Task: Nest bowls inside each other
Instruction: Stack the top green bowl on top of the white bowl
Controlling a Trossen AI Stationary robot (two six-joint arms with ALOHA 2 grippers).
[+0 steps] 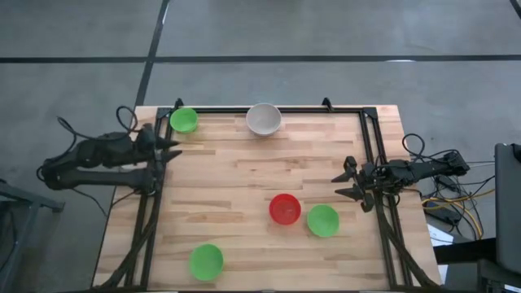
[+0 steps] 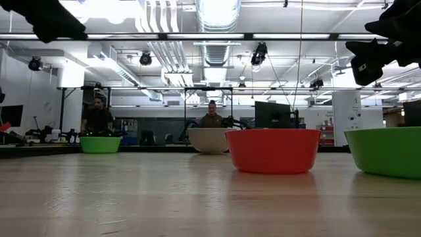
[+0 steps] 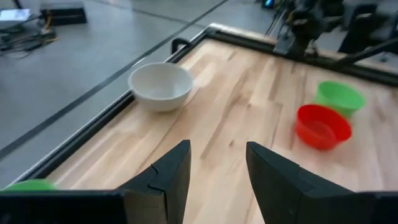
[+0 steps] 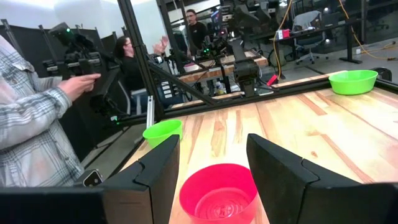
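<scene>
Five bowls rest on their bases on the wooden table (image 1: 236,171). A green bowl (image 1: 184,120) and a white bowl (image 1: 264,119) stand by the far edge. A red bowl (image 1: 284,208) sits close beside a second green bowl (image 1: 322,220) at right of centre, and a third green bowl (image 1: 206,261) is near the front left. My left gripper (image 1: 173,149) hangs open at the table's left edge, raised, facing the white bowl (image 3: 160,86) and red bowl (image 3: 322,126). My right gripper (image 1: 340,184) stands open at the right edge, level, facing the red bowl (image 4: 219,193).
A black metal frame (image 1: 269,109) runs along the table's far, left and right edges. In the right wrist view a person in a plaid sleeve (image 4: 37,124) stands beyond the table's left side, and others sit farther back. The middle of the table is bare wood.
</scene>
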